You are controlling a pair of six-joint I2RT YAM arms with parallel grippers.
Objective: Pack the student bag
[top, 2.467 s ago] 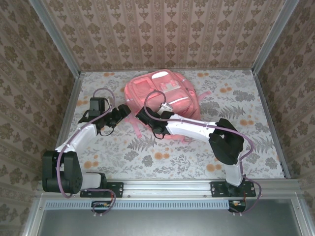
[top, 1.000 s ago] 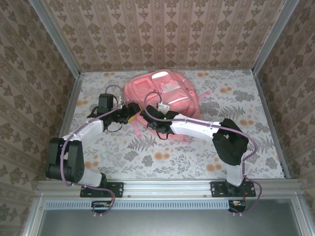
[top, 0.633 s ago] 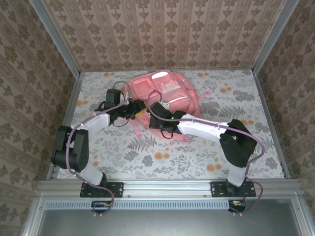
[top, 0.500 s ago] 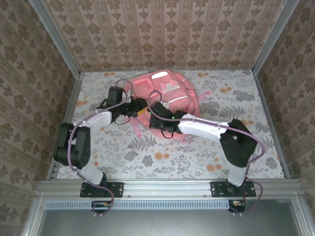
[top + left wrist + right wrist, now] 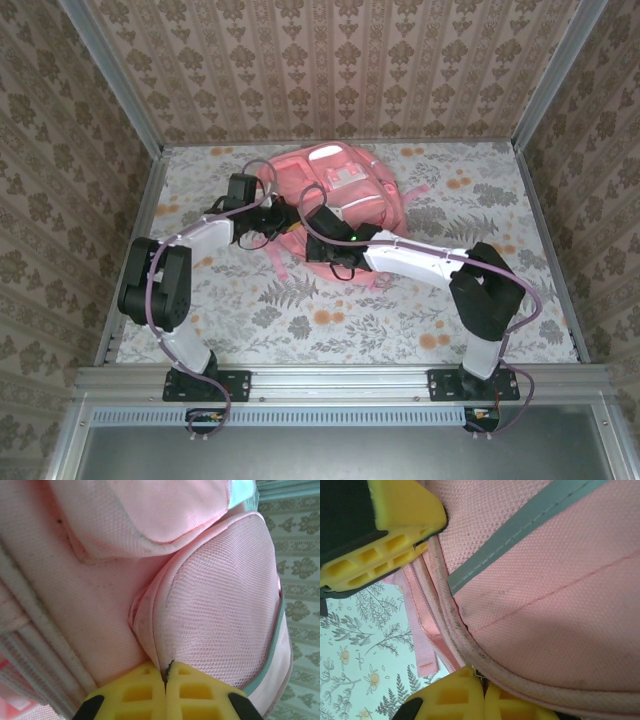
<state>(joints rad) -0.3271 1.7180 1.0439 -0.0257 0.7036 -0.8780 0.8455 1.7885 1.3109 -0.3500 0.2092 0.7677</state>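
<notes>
Outstretched left gripper (image 5: 166, 671), right gripper (image 5: 482, 678), pinching student bag (image 5: 340, 190) (seams)

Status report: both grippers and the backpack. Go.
Left gripper shut, pinching a seam of the backpack. Right gripper shut on its edge piping. Backpack flat on table, front up. Grippers crowd close together.

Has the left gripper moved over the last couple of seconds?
Yes. The left gripper went rightward, away from the left edge of the table, up against the student bag.
</notes>
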